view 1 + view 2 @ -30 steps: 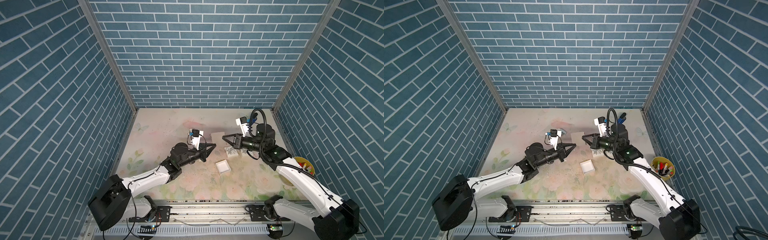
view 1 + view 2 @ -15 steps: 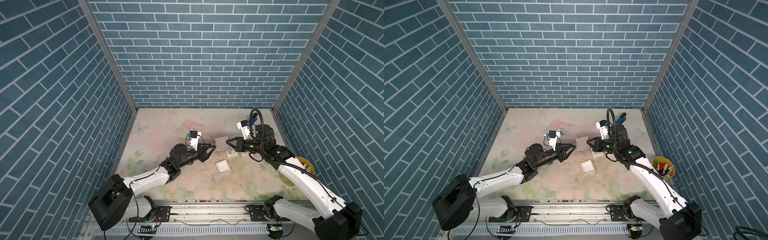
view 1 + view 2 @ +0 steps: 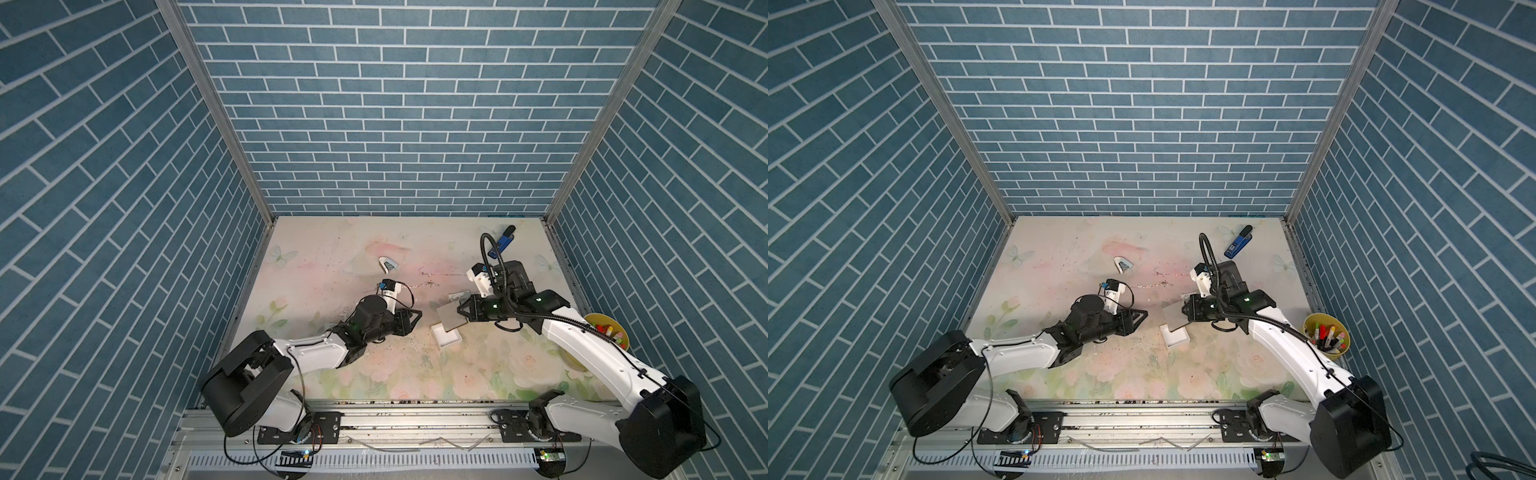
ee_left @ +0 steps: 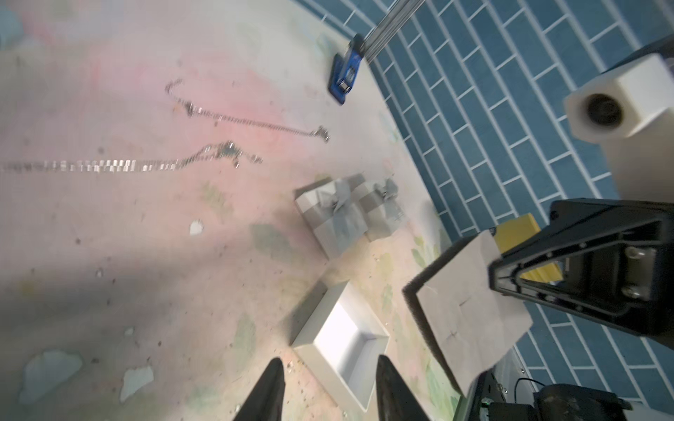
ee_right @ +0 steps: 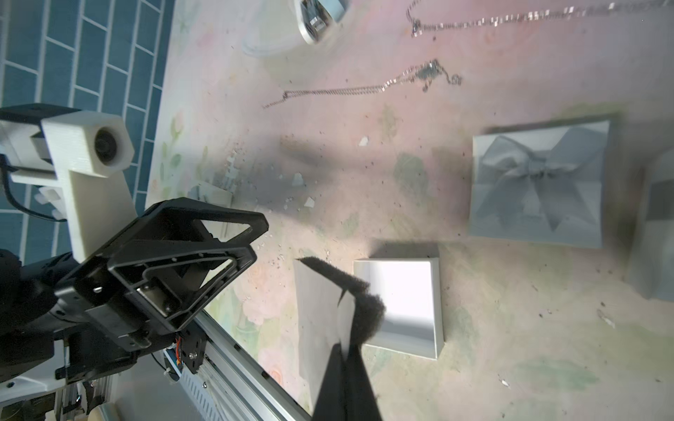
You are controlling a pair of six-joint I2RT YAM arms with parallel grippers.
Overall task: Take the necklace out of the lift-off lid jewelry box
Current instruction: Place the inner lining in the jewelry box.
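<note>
Top views: right arm point(image 3: 582, 336) reaches low, fingers point(image 3: 464, 311) pinching foam insert point(image 3: 448, 319).

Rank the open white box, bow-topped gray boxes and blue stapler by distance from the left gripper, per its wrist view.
1. open white box, just ahead of the left gripper.
2. bow-topped gray boxes, beyond it.
3. blue stapler, by the wall.

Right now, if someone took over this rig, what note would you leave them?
Left gripper: jaws open, empty, near the box base.
Right gripper: shut on the foam insert, raised at the base's edge.
Lid off, lying on the table; base looks empty.
Two chains lie loose on the table; none shows on the insert.
Left to do: likely just set the insert down, after checking which chain is the job's.
</note>
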